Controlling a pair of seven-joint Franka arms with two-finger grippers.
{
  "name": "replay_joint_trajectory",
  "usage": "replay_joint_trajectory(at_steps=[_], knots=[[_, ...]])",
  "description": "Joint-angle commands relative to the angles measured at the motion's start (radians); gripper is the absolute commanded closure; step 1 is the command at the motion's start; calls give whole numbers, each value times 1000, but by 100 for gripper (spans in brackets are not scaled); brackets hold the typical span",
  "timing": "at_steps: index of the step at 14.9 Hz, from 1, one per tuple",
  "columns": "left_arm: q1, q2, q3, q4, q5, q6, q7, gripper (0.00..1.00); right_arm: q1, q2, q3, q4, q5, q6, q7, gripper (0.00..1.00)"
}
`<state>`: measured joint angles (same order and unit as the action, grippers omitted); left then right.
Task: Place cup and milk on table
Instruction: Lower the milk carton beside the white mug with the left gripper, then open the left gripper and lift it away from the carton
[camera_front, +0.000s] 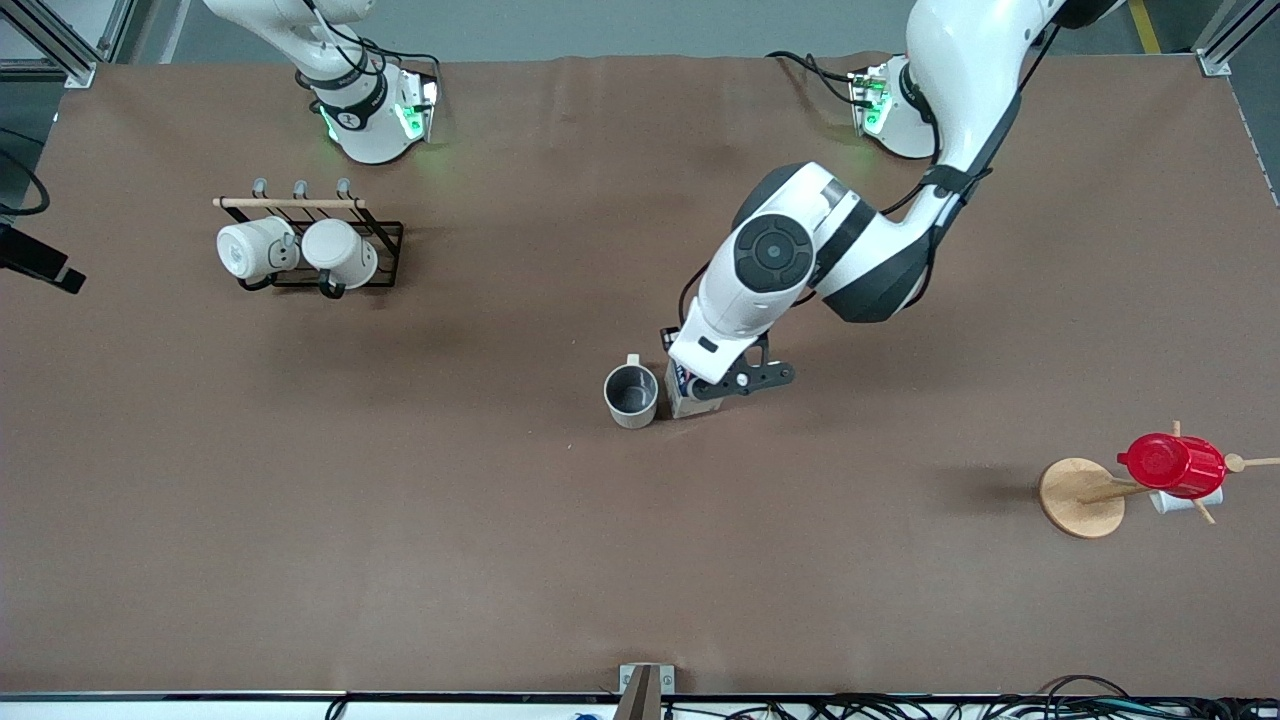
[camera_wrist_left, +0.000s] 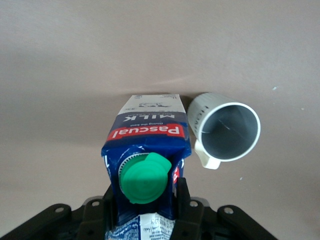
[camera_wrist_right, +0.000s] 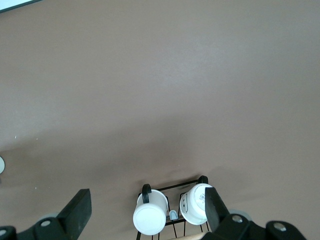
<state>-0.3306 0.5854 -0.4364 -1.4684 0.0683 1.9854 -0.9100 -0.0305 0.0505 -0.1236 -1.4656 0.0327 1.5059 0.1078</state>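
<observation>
Left gripper (camera_wrist_left: 145, 210) clamps the milk (camera_wrist_left: 146, 150), standing mid-table (camera_front: 400, 560) just beside the cup (camera_front: 631, 394). Opening crookedly could tip the carton against the cup. Right gripper (camera_wrist_right: 145, 210), fingers apart, waits above the mug rack (camera_wrist_right: 172, 212).

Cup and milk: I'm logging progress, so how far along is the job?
Done: the cup stands upright on the table. In hand: the left gripper grips the milk beside the cup, base apparently at the table. Left: release and withdraw. The right gripper waits open above the mug rack.
</observation>
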Motion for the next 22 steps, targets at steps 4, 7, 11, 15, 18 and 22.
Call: replay_joint_trajectory(at_steps=[4,7,11,15,18,22], knots=[[-53,31,10,36,22,6,-9,48,-10,-5,76,17,1,11,-19,0],[-53,47,8,36,51,6,-10,19,-6,-11,68,28,-7,14,-85,0],[-53,36,10,37,54,1,-12,0,-5,-12,68,25,-17,20,-85,0],[-15,-50,13,77,56,-57,-9,0,-6,-12,68,24,-17,10,-83,0],[63,-116,13,118,73,-137,11,0,-8,-12,67,22,-17,8,-82,0],[223,-235,2,112,151,-242,234,0,-8,-12,67,22,-17,8,-82,0]])
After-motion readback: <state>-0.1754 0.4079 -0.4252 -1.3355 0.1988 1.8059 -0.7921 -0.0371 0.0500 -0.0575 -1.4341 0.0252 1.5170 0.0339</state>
